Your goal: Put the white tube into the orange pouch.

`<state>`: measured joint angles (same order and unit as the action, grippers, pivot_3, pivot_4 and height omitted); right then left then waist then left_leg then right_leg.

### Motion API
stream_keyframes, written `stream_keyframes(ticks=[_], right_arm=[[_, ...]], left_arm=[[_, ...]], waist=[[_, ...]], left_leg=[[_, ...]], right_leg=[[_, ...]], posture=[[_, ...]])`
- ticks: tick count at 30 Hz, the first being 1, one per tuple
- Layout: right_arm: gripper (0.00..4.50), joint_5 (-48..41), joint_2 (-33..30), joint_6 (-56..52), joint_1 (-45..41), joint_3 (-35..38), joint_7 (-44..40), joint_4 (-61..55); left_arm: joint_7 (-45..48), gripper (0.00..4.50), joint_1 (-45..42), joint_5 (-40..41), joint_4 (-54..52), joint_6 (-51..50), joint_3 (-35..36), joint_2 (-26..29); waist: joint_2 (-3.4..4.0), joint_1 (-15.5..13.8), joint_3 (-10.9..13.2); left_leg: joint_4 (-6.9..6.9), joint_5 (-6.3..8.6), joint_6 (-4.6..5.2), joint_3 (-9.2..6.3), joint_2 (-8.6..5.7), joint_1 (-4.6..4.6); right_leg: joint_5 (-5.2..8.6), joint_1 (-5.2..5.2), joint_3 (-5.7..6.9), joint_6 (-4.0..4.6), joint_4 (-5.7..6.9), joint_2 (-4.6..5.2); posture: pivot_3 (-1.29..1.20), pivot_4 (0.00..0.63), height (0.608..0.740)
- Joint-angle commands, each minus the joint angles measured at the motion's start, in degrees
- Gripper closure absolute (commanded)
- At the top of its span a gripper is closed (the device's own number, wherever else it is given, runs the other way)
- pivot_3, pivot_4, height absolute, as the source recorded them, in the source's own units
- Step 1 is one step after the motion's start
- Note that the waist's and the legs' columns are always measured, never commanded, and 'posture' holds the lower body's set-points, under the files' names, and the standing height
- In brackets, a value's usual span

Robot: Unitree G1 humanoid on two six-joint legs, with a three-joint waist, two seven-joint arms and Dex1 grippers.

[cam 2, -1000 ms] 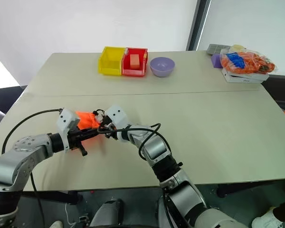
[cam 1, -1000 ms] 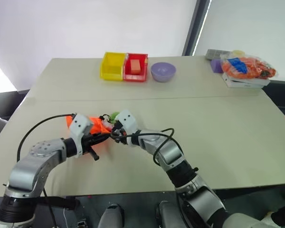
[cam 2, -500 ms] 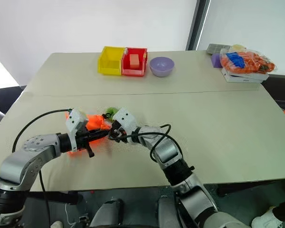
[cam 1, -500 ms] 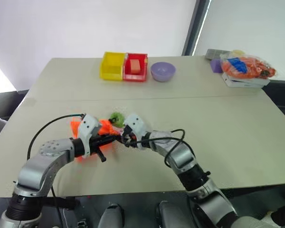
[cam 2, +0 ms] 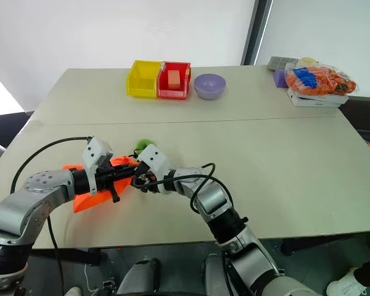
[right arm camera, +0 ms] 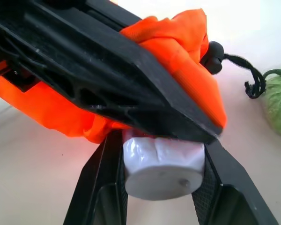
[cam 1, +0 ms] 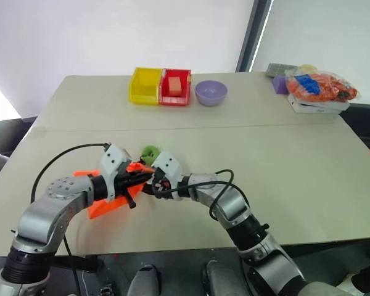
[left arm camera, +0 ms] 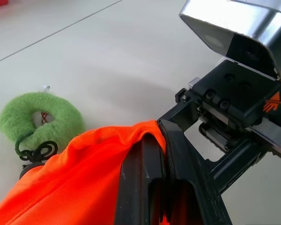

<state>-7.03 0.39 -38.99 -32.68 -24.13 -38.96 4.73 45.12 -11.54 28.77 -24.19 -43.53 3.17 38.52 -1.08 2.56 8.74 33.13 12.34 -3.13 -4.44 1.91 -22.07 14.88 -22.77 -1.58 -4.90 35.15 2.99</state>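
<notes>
Two bins point(cam 1: 160, 86), one bowl point(cam 1: 211, 93), one orange pouch point(cam 1: 108, 203).

Note the beige table point(cam 1: 283, 160). At frame top sit yellow bin point(cam 1: 146, 86), red bin point(cam 1: 176, 87), purple bowl point(cam 1: 211, 93). Upper right: clear bag point(cam 1: 320, 87).

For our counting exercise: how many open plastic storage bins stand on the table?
2, side by side at the far edge of the table: the yellow bin on the left, the red bin touching it on the right, beside the purple bowl.

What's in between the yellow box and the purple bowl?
A red bin, with an orange block inside, sits between the yellow bin and the purple bowl; the left eye view shows it.
</notes>
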Motion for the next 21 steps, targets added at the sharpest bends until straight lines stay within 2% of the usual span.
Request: stream_keyframes(ticks=[1,10,15,21], right_arm=[[3.31,-0.15,2.95,3.84,-2.9,-1.26,0.29,-1.13],[3.31,-0.34,1.03,4.78,0.32,3.74,4.77,-4.47],[3.31,-0.98,-0.18,3.69,3.11,2.92,4.04,-7.9],[3.31,-0.43,-2.38,4.54,1.53,0.0,0.83,-7.73]], left_arm=[[1.43,4.5,0.1,1.4,-4.27,0.36,-3.02,0.03],[2.81,4.5,6.35,0.39,0.71,2.35,2.89,5.0],[4.34,4.5,9.1,0.74,2.67,3.29,5.25,7.75],[4.27,4.5,8.86,1.99,1.93,2.57,5.58,7.39]], waist=[[0.0,-0.02,0.0],[0.04,0.03,0.03],[0.13,0.02,0.08],[0.15,-0.01,0.09]], left_leg=[[0.0,0.0,0.0,0.0,0.0,0.0],[-0.01,0.0,0.0,-0.01,0.01,-0.01],[-0.02,0.0,0.0,-0.02,0.02,-0.05],[0.0,0.0,-0.01,-0.02,0.01,-0.1]], right_leg=[[0.0,0.0,0.0,0.0,0.0,0.0],[0.01,-0.03,0.0,0.01,0.0,0.0],[0.03,-0.14,0.0,0.07,0.0,0.0],[0.04,-0.36,0.0,0.11,-0.01,0.02]], posture=[[0.0,0.15,0.74],[0.0,0.15,0.74],[0.0,0.15,0.74],[0.0,0.15,0.74]])
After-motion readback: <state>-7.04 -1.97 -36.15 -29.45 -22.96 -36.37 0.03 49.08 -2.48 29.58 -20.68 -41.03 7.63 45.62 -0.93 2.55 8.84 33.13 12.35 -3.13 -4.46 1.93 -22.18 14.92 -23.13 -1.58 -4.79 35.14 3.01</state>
